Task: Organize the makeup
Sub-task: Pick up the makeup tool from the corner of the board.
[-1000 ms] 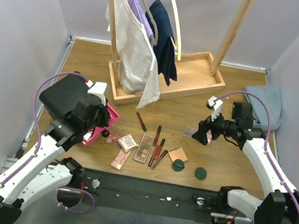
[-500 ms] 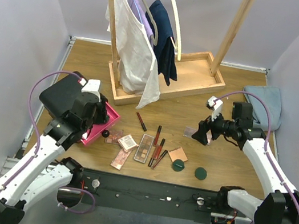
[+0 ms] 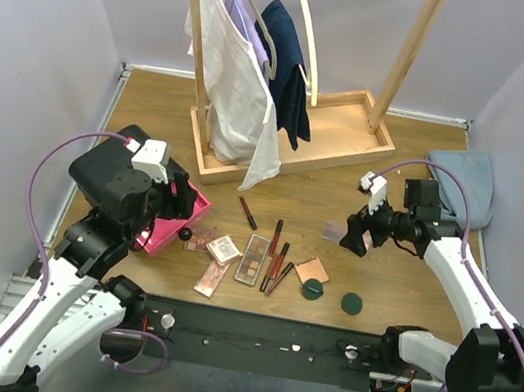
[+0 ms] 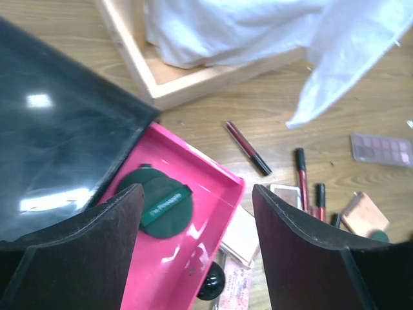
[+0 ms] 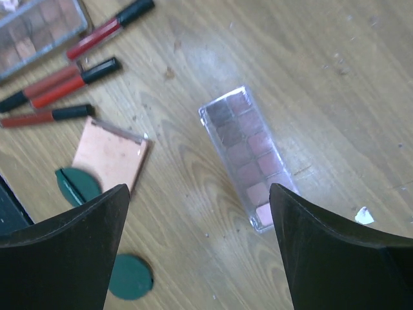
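The left gripper was almost closed a moment ago, down low at the pink drawer. Now its two fingers stand wide apart with nothing between them, and the arm has pulled up and back from the drawer. Two green discs lie in the pink drawer, one partly on top of the other. The drawer sticks out of the black case. The right gripper has hardly moved. It has only come down a little, and its fingers are as wide apart as before, holding nothing. It hangs over a clear palette that lies flat on the table, off by itself. The rest of the makeup has not moved. The red tubes, another palette, a peach compact and two more round green ones lie in a bunch on the table between the arms.
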Available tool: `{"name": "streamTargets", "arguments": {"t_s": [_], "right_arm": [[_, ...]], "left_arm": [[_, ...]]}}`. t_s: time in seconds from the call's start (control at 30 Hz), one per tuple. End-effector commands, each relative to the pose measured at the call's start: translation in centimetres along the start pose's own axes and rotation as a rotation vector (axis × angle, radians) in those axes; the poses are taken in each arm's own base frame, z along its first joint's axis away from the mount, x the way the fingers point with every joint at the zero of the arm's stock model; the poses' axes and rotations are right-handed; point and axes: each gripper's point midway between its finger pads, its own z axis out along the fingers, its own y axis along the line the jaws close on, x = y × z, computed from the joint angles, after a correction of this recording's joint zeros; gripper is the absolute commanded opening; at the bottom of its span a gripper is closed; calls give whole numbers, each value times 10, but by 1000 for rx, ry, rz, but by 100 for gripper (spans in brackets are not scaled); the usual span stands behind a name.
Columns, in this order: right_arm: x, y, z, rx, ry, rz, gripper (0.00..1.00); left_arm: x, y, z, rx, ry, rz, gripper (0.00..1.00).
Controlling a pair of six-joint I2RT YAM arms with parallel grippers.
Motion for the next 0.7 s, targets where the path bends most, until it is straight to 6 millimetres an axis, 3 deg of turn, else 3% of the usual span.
{"name": "streamTargets", "arguments": {"t_s": [0.0, 0.17, 0.3, 0.67], "right_arm": [[26, 8, -7, -80, 134, -73, 95], [59, 30, -13, -221, 232, -197, 93], [80, 44, -18, -315, 275, -279, 90], [110, 62, -29, -420, 319, -438, 90]], "left_arm": [[5, -22, 0, 148, -11, 28, 78], [3, -33, -6, 227, -43, 36, 80], [3, -36, -9, 249, -55, 37, 87], [3, -37, -14, 264, -69, 35, 97]]}}
